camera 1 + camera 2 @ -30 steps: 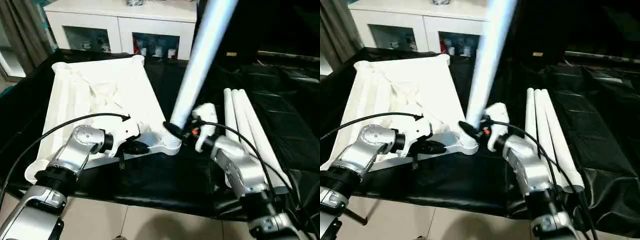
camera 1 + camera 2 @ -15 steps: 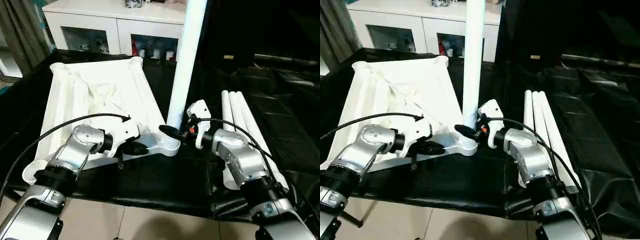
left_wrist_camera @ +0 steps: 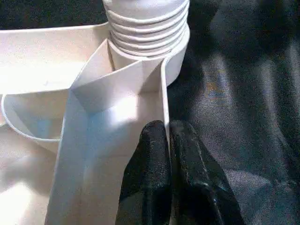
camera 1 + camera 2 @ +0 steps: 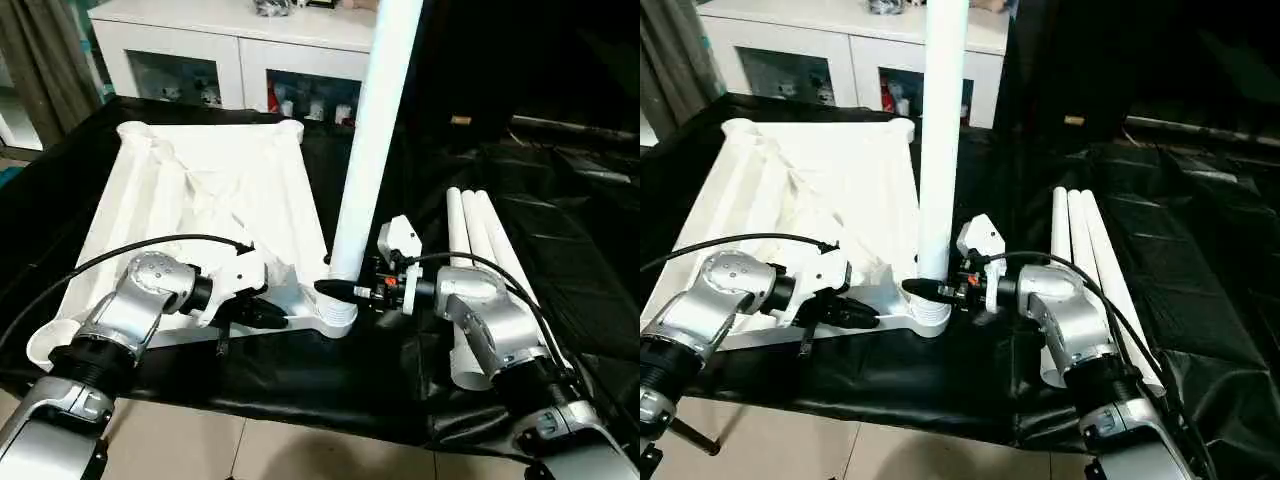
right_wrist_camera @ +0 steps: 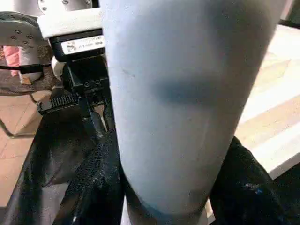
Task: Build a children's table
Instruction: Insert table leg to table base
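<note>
The white tabletop [image 4: 200, 195] lies upside down on the black cloth, ribs up. One white leg [image 4: 372, 150] stands nearly upright in the near right corner socket [image 4: 336, 316]. My right gripper [image 4: 345, 286] is shut on that leg just above the socket; in the right wrist view the leg [image 5: 173, 93] sits between black fingers [image 5: 96, 187]. My left gripper [image 4: 262, 314] is shut on the tabletop's near rim beside the socket. In the left wrist view its fingertips [image 3: 154, 159] pinch the thin rim wall below the ribbed socket [image 3: 145, 33].
Three more white legs [image 4: 482, 250] lie side by side on the black cloth [image 4: 560, 250] to the right. A white glass-door cabinet [image 4: 240, 50] stands behind the table. The cloth's front edge drops to a tiled floor [image 4: 200, 445].
The leg has swung from leaning right to nearly upright in the socket. My right arm has drawn back and lower with it. The camera has shifted a little.
</note>
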